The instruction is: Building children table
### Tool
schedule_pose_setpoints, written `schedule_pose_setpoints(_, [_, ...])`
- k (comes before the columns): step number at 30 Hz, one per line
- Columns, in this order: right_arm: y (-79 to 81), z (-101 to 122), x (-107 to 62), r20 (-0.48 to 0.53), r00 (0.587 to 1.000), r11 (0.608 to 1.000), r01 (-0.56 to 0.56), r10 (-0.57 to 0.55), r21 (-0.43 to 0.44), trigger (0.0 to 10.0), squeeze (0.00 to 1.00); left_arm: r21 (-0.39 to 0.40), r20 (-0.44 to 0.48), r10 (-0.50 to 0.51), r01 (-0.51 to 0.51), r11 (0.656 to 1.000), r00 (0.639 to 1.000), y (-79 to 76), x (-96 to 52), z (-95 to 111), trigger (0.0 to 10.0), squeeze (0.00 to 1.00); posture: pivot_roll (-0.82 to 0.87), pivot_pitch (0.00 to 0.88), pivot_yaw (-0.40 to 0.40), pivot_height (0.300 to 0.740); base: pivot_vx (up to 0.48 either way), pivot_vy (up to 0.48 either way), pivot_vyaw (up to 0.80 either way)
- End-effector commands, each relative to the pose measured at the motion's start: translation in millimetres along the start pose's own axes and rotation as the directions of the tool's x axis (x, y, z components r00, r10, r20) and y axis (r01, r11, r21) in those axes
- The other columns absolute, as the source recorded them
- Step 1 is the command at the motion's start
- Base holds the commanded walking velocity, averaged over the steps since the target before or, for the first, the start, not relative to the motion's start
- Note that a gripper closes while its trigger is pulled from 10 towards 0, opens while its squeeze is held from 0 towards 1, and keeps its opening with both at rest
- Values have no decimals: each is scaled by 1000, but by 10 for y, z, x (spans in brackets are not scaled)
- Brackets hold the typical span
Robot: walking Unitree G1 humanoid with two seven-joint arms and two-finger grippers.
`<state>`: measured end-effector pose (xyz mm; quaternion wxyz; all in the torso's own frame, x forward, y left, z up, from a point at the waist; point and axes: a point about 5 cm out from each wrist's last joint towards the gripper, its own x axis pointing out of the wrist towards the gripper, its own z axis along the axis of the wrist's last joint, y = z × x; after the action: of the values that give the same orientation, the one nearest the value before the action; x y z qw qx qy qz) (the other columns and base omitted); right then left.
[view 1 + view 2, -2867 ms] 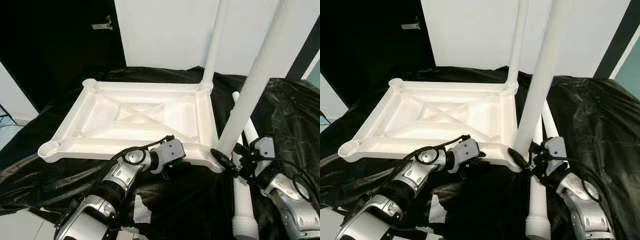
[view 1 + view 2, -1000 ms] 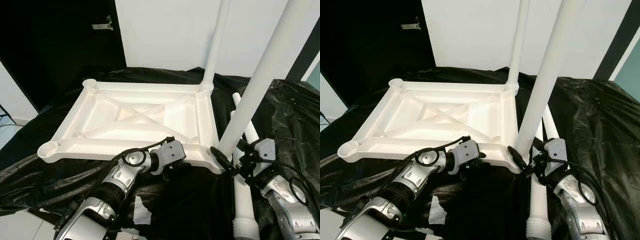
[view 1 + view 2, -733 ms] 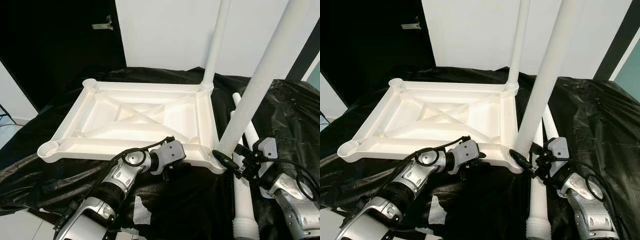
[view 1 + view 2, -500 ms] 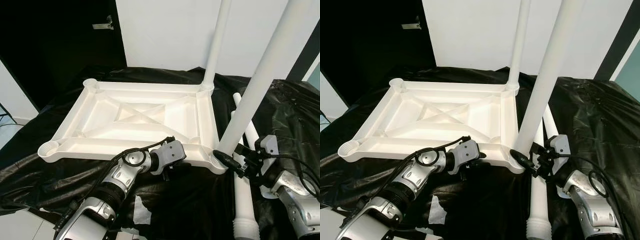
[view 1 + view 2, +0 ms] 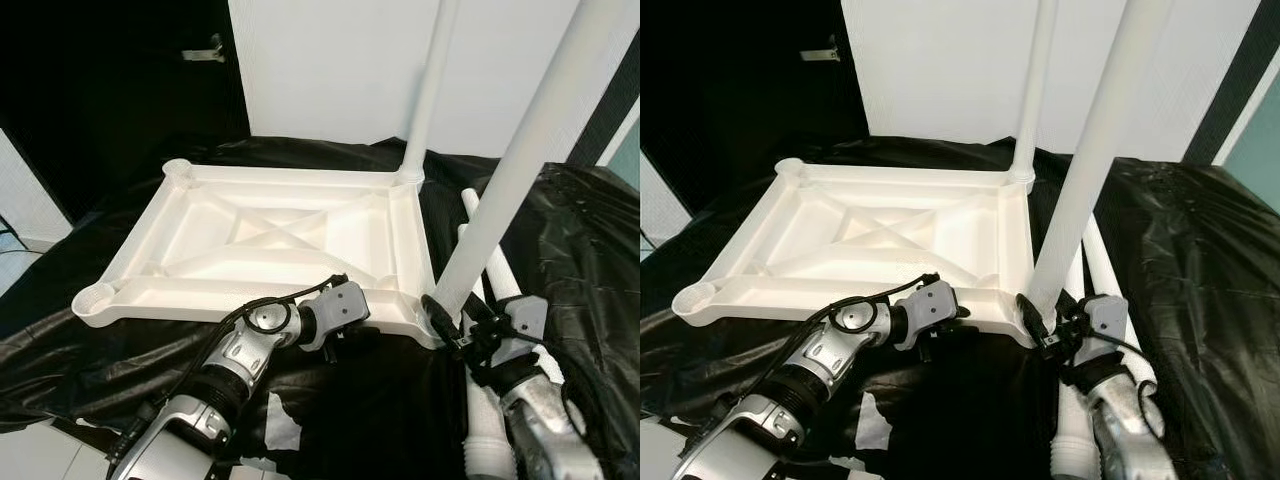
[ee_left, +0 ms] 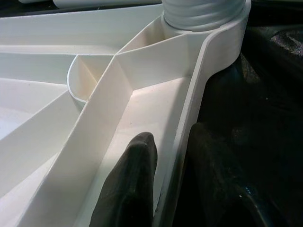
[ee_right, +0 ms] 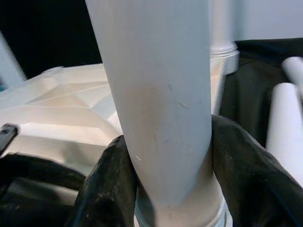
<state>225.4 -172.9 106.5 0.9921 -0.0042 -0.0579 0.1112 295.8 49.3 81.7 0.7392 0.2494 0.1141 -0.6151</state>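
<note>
Right wrist view has my right gripper (image 7: 165, 189) clamped round the leg (image 5: 500, 200) at the tabletop's (image 5: 270, 240) near right corner. My left gripper (image 6: 165, 184) pinches the near rim. It's upside down on black sheeting (image 5: 580, 230).

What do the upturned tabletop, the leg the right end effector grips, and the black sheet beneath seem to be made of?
Tabletop: apparently moulded white plastic, given its ribbed underside and satin sheen. Leg: likely the same smooth plastic, a seamless tube. Sheet: thin glossy plastic film, judging by crinkles and highlights.
</note>
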Motion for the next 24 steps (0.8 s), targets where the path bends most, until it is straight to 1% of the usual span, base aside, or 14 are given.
schedule_pose_setpoints(1, [-85,-109,-74,-63,990,992,124,-125,-32,0,0,-111,-130,-89,74,991,988,-232,6,-366,10000,0,30,0,-8,740,0,0,0])
schedule_pose_setpoints(2, [-85,-109,-74,-63,990,992,124,-125,-32,0,0,-111,-130,-89,74,991,988,-232,6,-366,10000,0,30,0,-8,740,0,0,0])
schedule_pose_setpoints(4, [-88,-72,-126,-34,974,972,221,-224,-76,0,0,-109,-133,-84,70,992,988,-218,-7,-369,10000,0,42,0,-13,740,0,0,0])
schedule_pose_setpoints(7, [-94,-105,-197,-54,957,956,278,-284,-89,0,0,-107,-139,-80,65,992,987,-205,-20,-380,10000,0,35,0,-10,740,0,0,0])
schedule_pose_setpoints(11, [-94,-119,-210,-62,953,953,289,-295,-90,0,0,-106,-142,-81,66,992,987,-205,-23,-385,10000,0,35,0,-10,740,0,0,0])
schedule_pose_setpoints(12, [-52,-124,-165,-65,968,968,235,-241,-88,10000,0,-103,-145,-95,81,991,985,-228,-14,-392,10000,0,22,0,-3,740,0,0,0])
schedule_pose_setpoints(13, [-33,-125,-148,-67,973,973,214,-221,-88,10000,0,-103,-145,-99,85,991,984,-232,-10,-391,10000,0,22,0,-3,740,0,0,0])
schedule_pose_setpoints(14, [-21,-127,-135,-66,977,978,196,-201,-78,10000,1000,-102,-145,-100,86,991,984,-233,-4,-387,10000,0,19,0,-1,740,0,0,0])
schedule_pose_setpoints(15, [-21,-127,-135,-66,977,978,196,-201,-78,10000,1000,-102,-145,-100,86,991,984,-233,-4,-387,10000,0,19,0,-1,740,0,0,0])
schedule_pose_setpoints(17, [-9,-130,-71,-72,993,995,86,-89,-44,10000,1000,-97,-137,-97,84,992,986,-211,18,-351,10000,0,15,0,-2,740,0,0,0])
schedule_pose_setpoints(18, [-9,-130,-71,-72,993,995,86,-89,-44,10000,1000,-97,-137,-97,84,992,986,-211,18,-351,10000,0,15,0,-2,740,0,0,0])
schedule_pose_setpoints(19, [-17,-128,-43,-79,996,999,36,-37,-25,10000,1000,-96,-135,-96,83,992,986,-205,25,-341,10000,0,15,0,-2,740,0,0,0])
schedule_pose_setpoints(20, [-26,-104,-20,-71,997,1000,-14,12,-26,10000,0,-95,-134,-95,83,992,986,-203,29,-336,10000,0,15,0,-2,740,0,0,0])
schedule_pose_setpoints(24, [-88,-40,5,-59,995,995,-88,85,-42,10000,0,-97,-133,-95,82,992,987,-213,29,-342,10000,0,18,0,-3,740,0,0,0])
